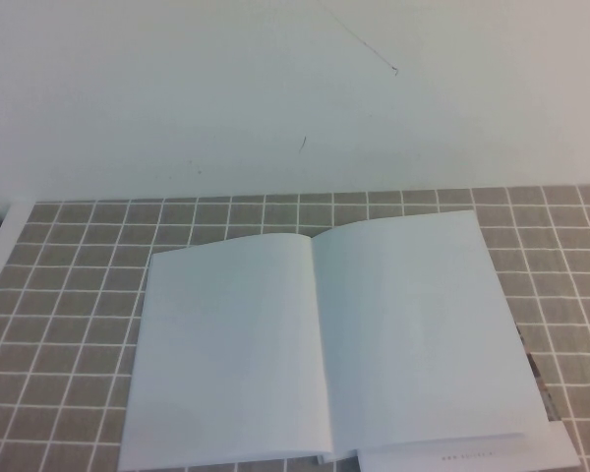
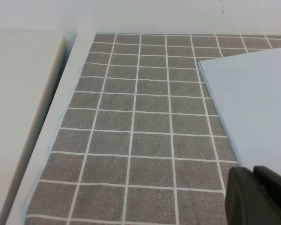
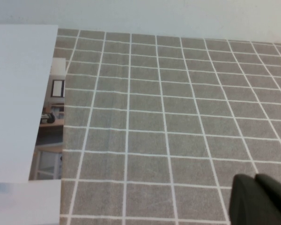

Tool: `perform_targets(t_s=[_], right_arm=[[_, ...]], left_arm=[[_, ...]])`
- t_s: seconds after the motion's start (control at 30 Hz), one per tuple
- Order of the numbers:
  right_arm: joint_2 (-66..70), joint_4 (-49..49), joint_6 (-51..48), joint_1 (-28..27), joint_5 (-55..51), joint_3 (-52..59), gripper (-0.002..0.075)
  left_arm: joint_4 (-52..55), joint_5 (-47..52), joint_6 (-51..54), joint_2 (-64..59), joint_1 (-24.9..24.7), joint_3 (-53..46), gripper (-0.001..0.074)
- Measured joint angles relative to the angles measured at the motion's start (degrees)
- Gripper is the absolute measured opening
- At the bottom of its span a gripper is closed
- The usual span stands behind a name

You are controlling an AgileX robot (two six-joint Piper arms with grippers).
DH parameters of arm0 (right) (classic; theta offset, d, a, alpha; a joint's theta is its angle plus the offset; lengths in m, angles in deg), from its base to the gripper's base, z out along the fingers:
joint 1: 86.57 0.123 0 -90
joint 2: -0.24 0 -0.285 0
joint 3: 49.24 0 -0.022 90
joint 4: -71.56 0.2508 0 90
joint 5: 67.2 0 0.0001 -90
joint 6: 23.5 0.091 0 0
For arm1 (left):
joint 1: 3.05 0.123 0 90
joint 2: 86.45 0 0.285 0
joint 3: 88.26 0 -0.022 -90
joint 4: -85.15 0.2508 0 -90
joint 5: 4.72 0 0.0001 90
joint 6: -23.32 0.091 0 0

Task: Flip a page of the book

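Note:
The book [image 1: 315,344] lies open and flat in the middle of the grey tiled cloth, both facing pages blank white. The page with robot photos does not show; the book is open at blank leaves. The book's left edge shows in the left wrist view [image 2: 253,103] and its right edge in the right wrist view [image 3: 18,93]. Neither arm shows in the high view. My left gripper [image 2: 254,172] is shut and empty, above the cloth beside the book's left edge. My right gripper [image 3: 255,178] is shut and empty, over bare cloth well to the right of the book.
A colourful-edged magazine [image 3: 51,126] sticks out from under the book's right side, also seen in the high view [image 1: 539,379]. A white sheet with small print [image 1: 472,457] lies under the book's near right corner. A white wall stands behind the cloth [image 1: 79,324].

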Motion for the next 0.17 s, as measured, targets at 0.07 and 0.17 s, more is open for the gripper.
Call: perform_targets(t_s=[0.07,0.17], right_arm=[[0.0,0.0,0.0,0.0,0.0,0.0,-0.0002],[0.0,0.0,0.0,0.0,0.0,0.0,-0.0002]], left_arm=[[0.0,0.0,0.0,0.0,0.0,0.0,-0.0004],[0.0,0.0,0.0,0.0,0.0,0.0,-0.0004]])
